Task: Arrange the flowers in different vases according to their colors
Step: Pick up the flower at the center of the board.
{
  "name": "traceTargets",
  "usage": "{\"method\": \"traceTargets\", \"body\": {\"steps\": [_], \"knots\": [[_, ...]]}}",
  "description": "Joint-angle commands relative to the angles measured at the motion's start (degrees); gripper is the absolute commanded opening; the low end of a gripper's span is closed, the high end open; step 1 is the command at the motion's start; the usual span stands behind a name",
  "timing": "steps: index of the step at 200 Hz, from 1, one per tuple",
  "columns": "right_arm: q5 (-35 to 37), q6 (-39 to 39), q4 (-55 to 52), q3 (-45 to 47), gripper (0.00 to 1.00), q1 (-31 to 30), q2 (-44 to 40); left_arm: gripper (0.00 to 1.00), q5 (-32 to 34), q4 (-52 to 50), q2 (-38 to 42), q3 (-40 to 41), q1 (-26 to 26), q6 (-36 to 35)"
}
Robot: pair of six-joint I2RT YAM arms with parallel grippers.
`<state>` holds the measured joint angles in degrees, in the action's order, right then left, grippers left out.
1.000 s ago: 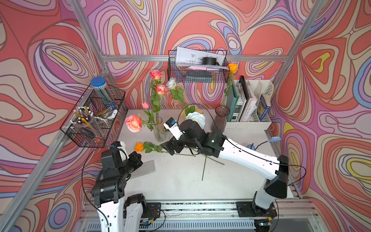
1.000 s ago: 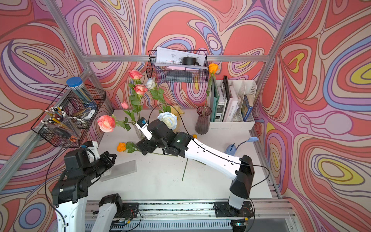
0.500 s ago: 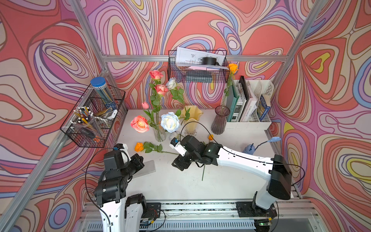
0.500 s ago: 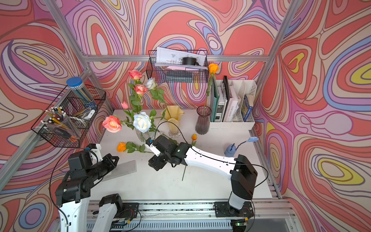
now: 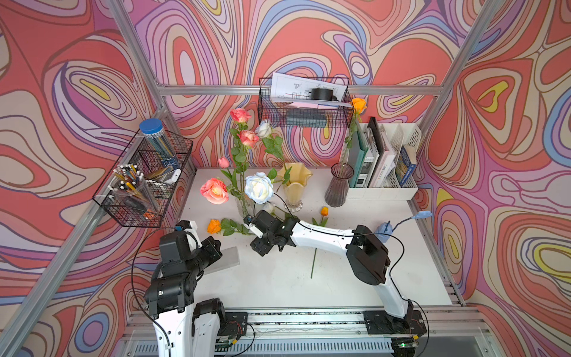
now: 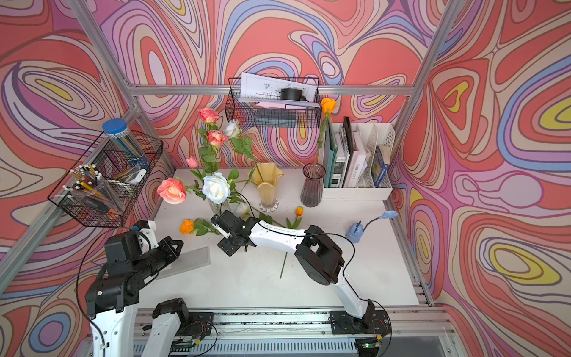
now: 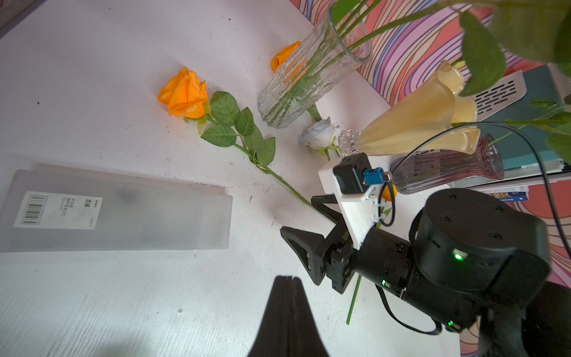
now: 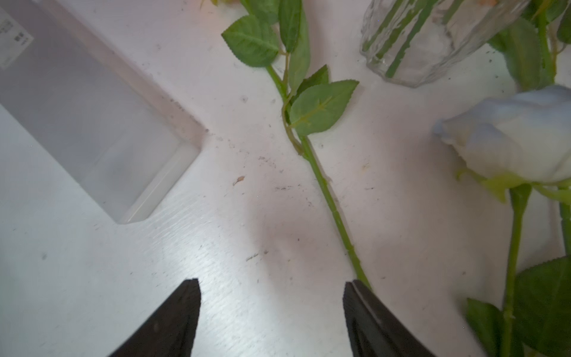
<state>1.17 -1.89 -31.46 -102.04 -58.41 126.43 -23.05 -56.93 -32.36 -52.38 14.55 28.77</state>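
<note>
1. Currently one orange rose point(image 5: 213, 226) lies flat on the table point(image 5: 278, 293), just beside the clear glass vase point(image 7: 309, 71). Its stem point(image 8: 327, 191) runs up to one finger of the right gripper point(image 8: 272, 287), not between the jaws.
2. Also loose on the table: a small white-blue bud point(image 7: 319, 134) at the foot of the yellow vase point(image 5: 293, 188), and an orange tulip point(image 5: 324, 211) nearer the right arm.
3. Clear glass vase holds the pink roses point(image 5: 214, 190). A big white-blue rose point(image 5: 259, 188) stands over it too, and its stem looks to drop into the same vase.
4. Yellow vase holds a white rose point(image 5: 264, 128); the purple vase point(image 5: 338, 185) holds an orange rose point(image 5: 358, 105).
5. Right gripper: low over the table, jaws apart, empty.
6. Left gripper point(image 7: 287, 278): fingers pressed together, gripping nothing, above the table near a frosted pen case point(image 7: 114, 213).
</note>
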Motion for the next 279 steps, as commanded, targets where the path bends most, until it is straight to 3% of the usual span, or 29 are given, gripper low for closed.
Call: {"method": "traceTargets", "body": {"steps": [1, 56, 144, 163, 189, 232, 279], "knots": [[2.6, 2.6, -1.5, -4.5, 0.75, 1.2, 3.2, 0.03, -1.0, 1.4, 0.4, 0.5, -0.3, -1.3], [0.6, 4.6, -3.7, -11.5, 0.69, 2.8, 9.3, 0.03, -0.9, 1.5, 0.5, 0.7, -0.3, -1.3], [-0.3, 4.1, -2.6, -11.6, 0.51, 2.8, 13.9, 0.03, -1.1, 1.7, 0.4, 1.0, -0.3, -1.3], [0.3, 4.3, -3.3, -11.9, 0.35, 2.8, 14.8, 0.03, -1.3, 1.8, 0.3, 1.0, -0.3, -1.2], [1.1, 4.3, -3.6, -11.2, 0.00, 2.8, 15.2, 0.03, -1.3, 1.8, 0.3, 1.1, -0.3, -1.2], [2.6, 2.6, -0.4, -3.3, 0.00, 2.8, 9.3, 0.01, -2.0, 1.8, 0.2, 1.1, -0.3, -0.3], [-4.0, 3.2, 3.0, 13.5, 0.00, 2.5, -5.1, 0.00, -3.0, 2.0, 0.6, 1.7, -0.3, 0.4]]}}
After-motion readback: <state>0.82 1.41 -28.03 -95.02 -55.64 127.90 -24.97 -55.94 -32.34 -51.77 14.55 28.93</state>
